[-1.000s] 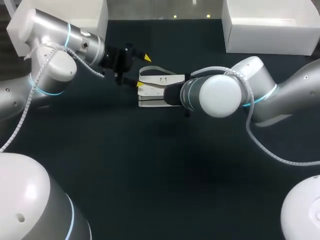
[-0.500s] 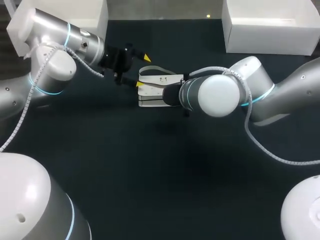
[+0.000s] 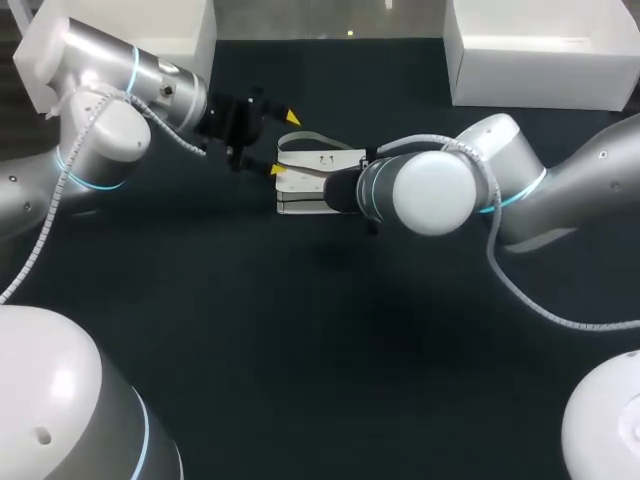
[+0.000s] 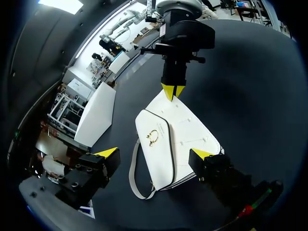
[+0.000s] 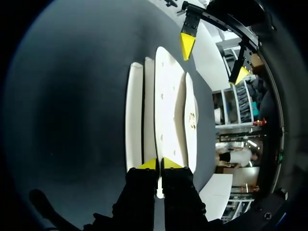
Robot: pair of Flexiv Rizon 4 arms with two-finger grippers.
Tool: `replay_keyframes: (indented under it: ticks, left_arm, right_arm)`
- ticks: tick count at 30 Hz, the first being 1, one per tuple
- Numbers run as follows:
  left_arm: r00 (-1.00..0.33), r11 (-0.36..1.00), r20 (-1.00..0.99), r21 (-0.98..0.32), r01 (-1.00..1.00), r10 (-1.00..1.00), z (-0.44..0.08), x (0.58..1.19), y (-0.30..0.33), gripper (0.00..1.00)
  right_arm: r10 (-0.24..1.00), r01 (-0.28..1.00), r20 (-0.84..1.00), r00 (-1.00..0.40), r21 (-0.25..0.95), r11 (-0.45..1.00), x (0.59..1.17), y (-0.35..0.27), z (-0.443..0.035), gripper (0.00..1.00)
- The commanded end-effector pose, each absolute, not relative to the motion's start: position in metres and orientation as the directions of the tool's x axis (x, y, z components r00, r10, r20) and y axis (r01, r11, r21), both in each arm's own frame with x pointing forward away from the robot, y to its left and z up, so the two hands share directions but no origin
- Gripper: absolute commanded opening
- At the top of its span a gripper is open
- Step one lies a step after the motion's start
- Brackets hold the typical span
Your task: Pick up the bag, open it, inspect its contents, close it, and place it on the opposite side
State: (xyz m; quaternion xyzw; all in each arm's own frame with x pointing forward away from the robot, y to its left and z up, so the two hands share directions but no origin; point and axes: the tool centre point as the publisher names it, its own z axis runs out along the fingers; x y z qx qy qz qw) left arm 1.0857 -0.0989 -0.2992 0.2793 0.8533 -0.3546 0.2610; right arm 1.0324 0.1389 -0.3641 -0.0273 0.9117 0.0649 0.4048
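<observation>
In the head view the white bag (image 3: 315,178) lies flat on the dark table (image 3: 300,340), between the two arms' ends. Its long axis runs from one arm to the other. The left arm (image 3: 100,130) comes in low and slanting down. The left gripper (image 3: 284,143) is spread wide: one yellow tip stands beyond the bag's strap (image 3: 312,136), the other right at the bag's nearer end. I cannot tell whether that tip touches the bag. The right arm (image 3: 430,190) ends in a white-capped wrist and dark gripper that hide the bag's other end.

In the left wrist view the bag lies ahead of and between the wide-spread fingers, flap side up. It is a smooth, leather-like pouch with rounded corners and a dark line edging the flap. A small gold ring clasp (image 4: 153,137) sits on the flap, and the pale strap loops out toward one finger. At the far end the right gripper (image 4: 172,91) meets the bag's corner with its tips drawn together.

In the right wrist view the right gripper's fingers stand narrow, pinching a thin white edge of the bag. The bag stretches straight away from them in stacked flat layers. Beyond its far end the left gripper hangs open, one tip just over the bag's end.
</observation>
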Motion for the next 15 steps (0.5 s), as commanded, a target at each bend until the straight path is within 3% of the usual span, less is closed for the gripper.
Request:
replay_keyframes:
  ticks: [1, 15]
  left_arm:
    - [-0.698, 0.576, -0.652, -0.461, 0.675, 0.296, -0.3024, 1.0867, -0.0961, 1.00]
    - [-0.669, 0.558, -0.654, -0.428, 0.712, 0.353, -0.3056, 1.0875, -0.1008, 1.00]
  right_arm:
    - [0.044, -0.084, -0.827, -0.560, 0.109, 0.990, 1.0284, 0.1410, -0.3695, 0.00]
    - [0.108, -0.003, -0.832, -0.544, 0.130, 0.991, 1.0240, 0.1510, -0.3681, 0.00]
